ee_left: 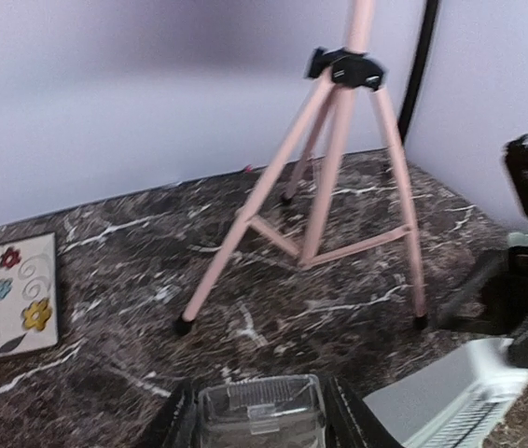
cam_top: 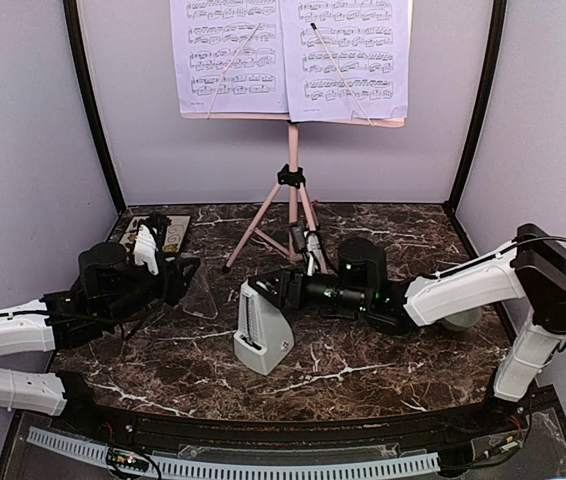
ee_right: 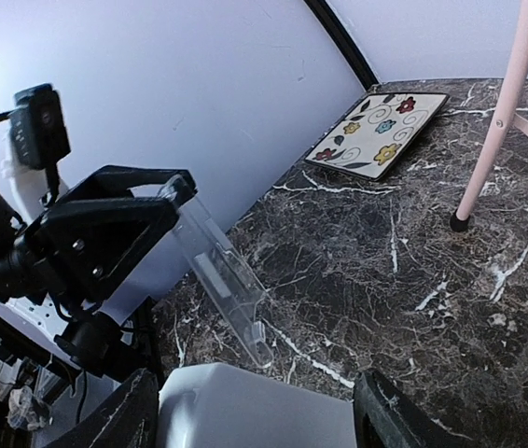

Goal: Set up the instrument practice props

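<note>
The pink music stand stands at the back on its tripod, with two sheet-music pages resting on its desk. The white-grey metronome sits upright on the marble in front of it. My right gripper reaches in from the right, and its jaws are opening at the top of the metronome. My left gripper is shut on a clear plastic cover, held just left of the metronome. The cover slants down toward the tabletop.
A floral tile lies at the back left of the table. A pale bowl shows partly behind the right arm. The stand's legs spread across the middle back. Lavender walls close in three sides.
</note>
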